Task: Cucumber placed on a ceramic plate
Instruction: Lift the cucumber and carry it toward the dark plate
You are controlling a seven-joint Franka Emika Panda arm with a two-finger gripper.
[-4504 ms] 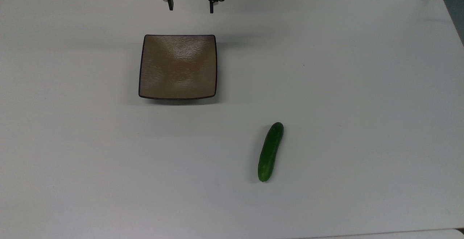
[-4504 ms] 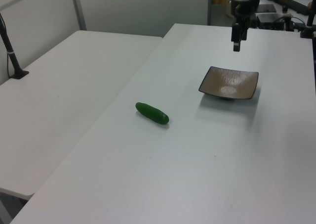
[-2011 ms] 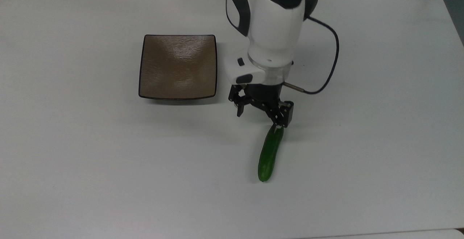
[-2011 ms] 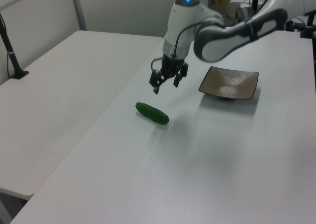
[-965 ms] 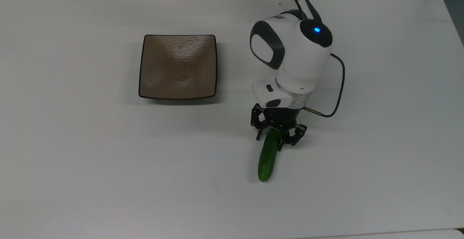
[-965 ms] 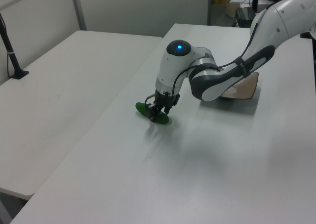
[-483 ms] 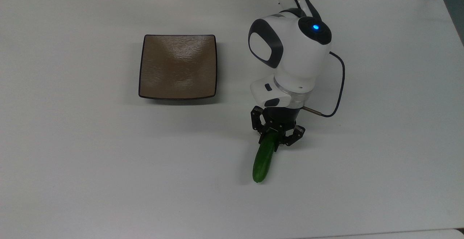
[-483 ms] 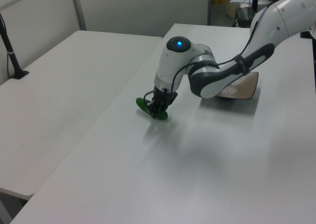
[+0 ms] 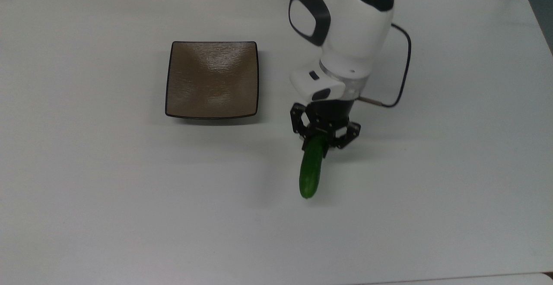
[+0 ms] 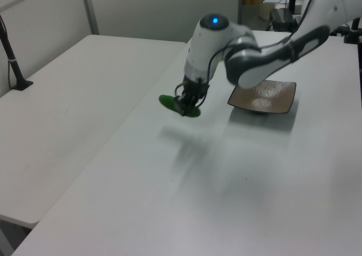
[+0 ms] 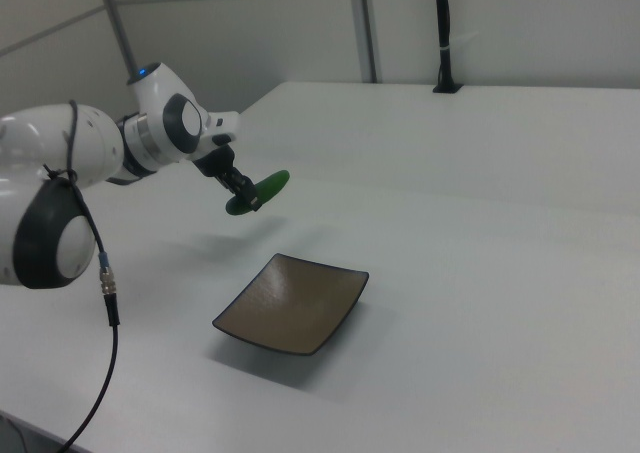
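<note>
1 hand grips the cucumber near its middle, lifted beside the ceramic plate.

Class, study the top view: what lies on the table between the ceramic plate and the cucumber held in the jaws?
Nothing. In the top view, only bare white table separates the ceramic plate from the cucumber held by the gripper.
</note>
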